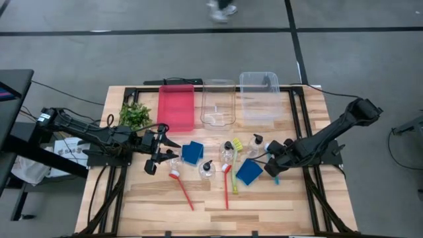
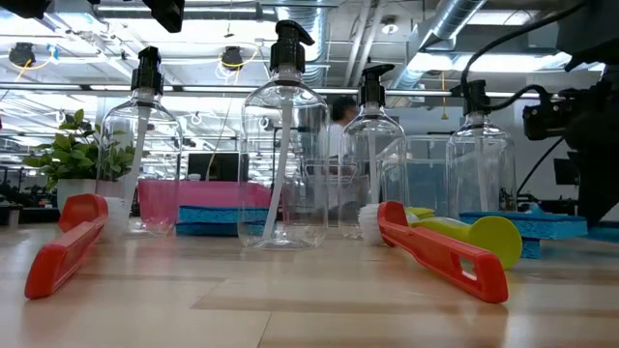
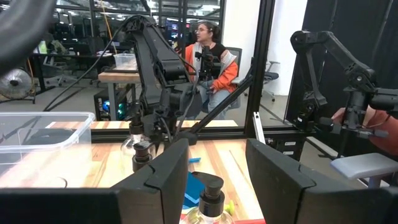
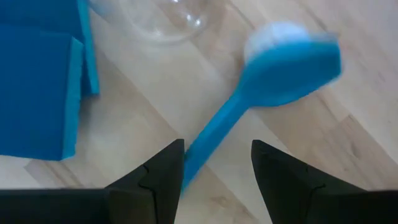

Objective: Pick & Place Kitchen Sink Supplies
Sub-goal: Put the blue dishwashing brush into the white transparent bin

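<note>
My right gripper [image 1: 272,169] points steeply down, open, over the blue brush [image 4: 273,68]; its fingers stand on either side of the handle [image 4: 208,146]. The brush lies flat on the table beside a blue sponge [image 1: 249,172]. A second blue sponge [image 1: 192,152] lies near the middle. Several clear pump bottles [image 2: 283,145] stand upright. Two red brushes [image 1: 182,190] [image 1: 226,185] and a yellow-green brush [image 1: 235,165] lie on the wood. My left gripper [image 1: 166,151] hovers level and open at the left, near one bottle [image 1: 174,161], with nothing between its fingers [image 3: 214,180]. My right gripper comes at the blue brush's handle [image 4: 198,158] from above, its fingers across it. The handle's lower stretch runs in behind one finger [image 4: 163,177]. I cannot tell whether that finger touches it.
A red tray [image 1: 176,107] and two clear bins [image 1: 219,103] [image 1: 259,96] stand along the far edge, with a small green plant [image 1: 135,116] at the far left. Bare wood lies along the near edge. A seated person [image 3: 211,62] shows beyond the table.
</note>
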